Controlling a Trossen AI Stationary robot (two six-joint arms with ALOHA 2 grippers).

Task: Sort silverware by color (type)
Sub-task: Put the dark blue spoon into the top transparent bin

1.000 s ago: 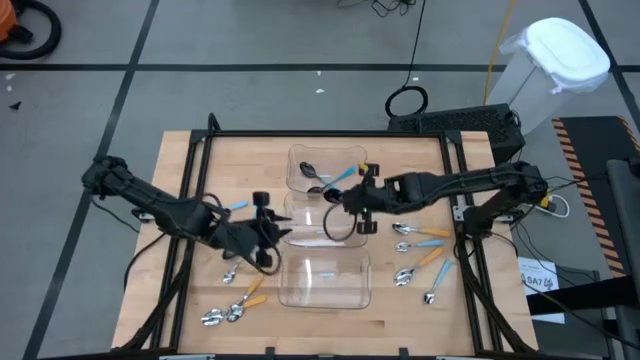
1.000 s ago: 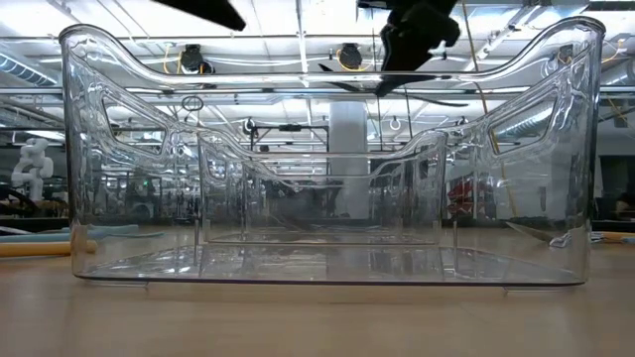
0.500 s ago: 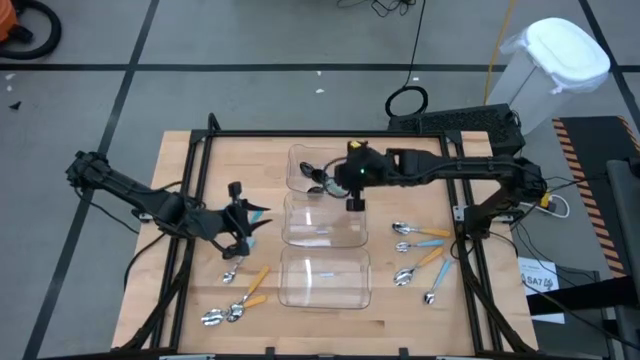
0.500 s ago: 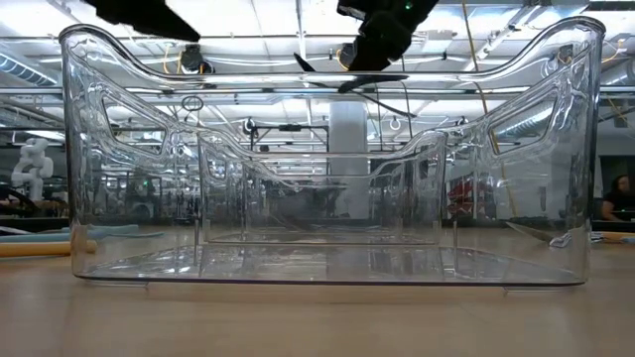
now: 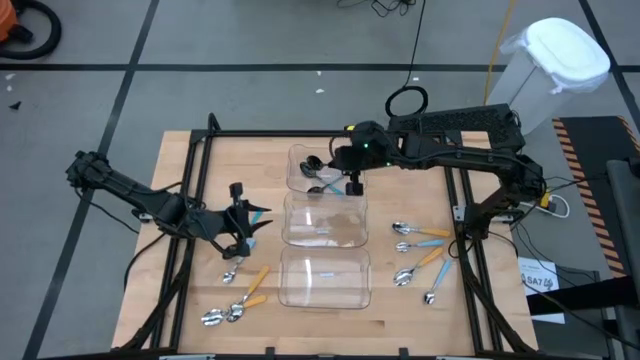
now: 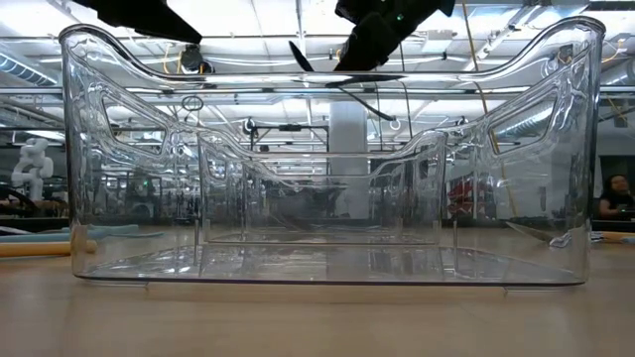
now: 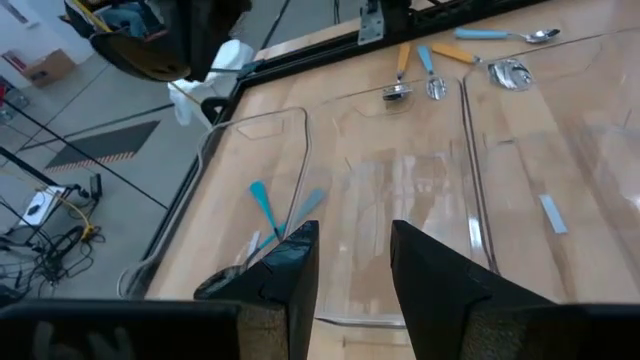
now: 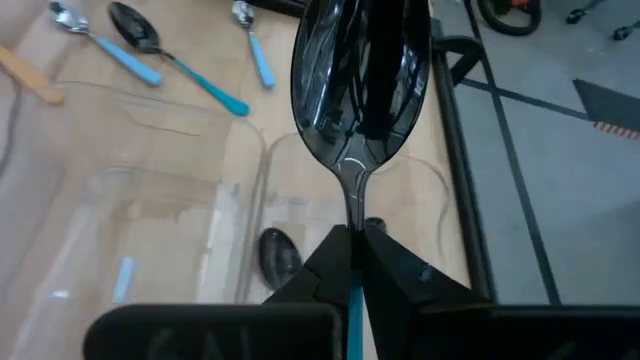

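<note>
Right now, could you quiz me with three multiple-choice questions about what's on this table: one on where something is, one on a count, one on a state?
1. Where is the right gripper?
A. over the far bin
B. over the near bin
C. off the table

2. How many clear bins stand in the row?
A. one
B. three
C. five

3. What is the right gripper doing?
A. open and empty
B. shut on a dark spoon
C. shut on a bin

Answers:
1. A: the high view puts it above the far bin.
2. B: far bin, middle bin and near bin line up.
3. B: the right wrist view shows its fingers pinching the dark spoon by the neck.
</note>
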